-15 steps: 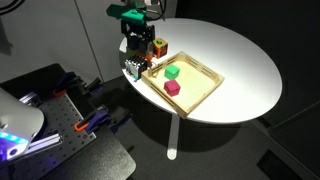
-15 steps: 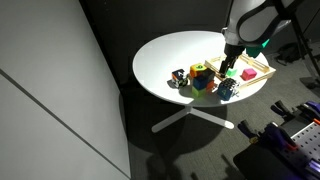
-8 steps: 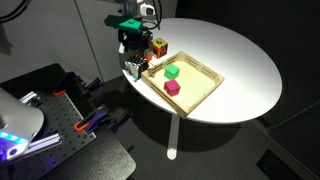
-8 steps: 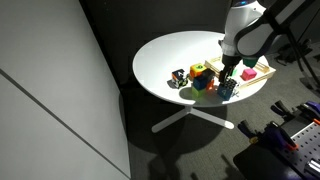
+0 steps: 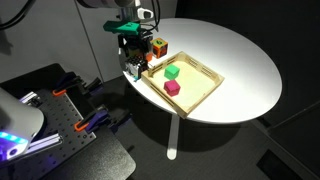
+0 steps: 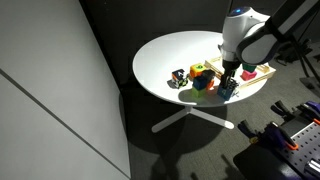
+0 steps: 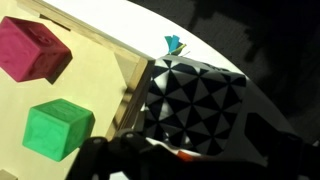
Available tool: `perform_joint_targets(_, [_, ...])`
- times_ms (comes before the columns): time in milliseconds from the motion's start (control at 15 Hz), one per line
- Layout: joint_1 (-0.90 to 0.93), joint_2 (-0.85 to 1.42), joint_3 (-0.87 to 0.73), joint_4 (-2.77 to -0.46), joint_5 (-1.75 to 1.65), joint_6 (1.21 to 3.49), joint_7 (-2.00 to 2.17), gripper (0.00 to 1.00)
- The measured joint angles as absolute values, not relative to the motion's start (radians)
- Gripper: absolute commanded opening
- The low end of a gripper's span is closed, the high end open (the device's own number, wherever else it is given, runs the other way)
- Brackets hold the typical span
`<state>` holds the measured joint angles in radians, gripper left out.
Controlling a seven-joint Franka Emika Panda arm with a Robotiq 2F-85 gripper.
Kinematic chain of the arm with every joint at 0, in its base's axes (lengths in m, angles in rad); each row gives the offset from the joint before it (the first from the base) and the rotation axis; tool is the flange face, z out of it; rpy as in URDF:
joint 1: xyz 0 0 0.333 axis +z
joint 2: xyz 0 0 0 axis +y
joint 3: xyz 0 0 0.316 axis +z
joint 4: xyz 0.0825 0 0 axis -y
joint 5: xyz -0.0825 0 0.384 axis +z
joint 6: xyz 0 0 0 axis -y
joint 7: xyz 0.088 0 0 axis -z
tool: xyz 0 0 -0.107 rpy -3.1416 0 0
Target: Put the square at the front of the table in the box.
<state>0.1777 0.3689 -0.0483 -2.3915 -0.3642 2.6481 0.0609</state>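
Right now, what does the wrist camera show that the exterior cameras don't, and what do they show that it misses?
Only the wrist view shows the black-and-white triangles on the patterned cube and how close it sits outside a corner of the wooden tray. Only the exterior views show the whole round white table, the gripper over that cube at the table's edge, and an orange-yellow cube beside the tray. Both show the green cube and pink cube lying in the tray.

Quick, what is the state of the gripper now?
Gripper: open; it hangs right over the square.
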Motion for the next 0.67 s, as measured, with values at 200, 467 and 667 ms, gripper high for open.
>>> perform_joint_targets(200, [0.199, 0.373, -0.073, -2.392, -0.415, 2.648, 0.115, 1.00])
perform_joint_targets(467, [0.212, 0.384, -0.083, -2.392, -0.445, 2.648, 0.149, 0.57])
perform_joint_targets(667, [0.216, 0.388, -0.084, -2.392, -0.445, 2.648, 0.156, 0.34])
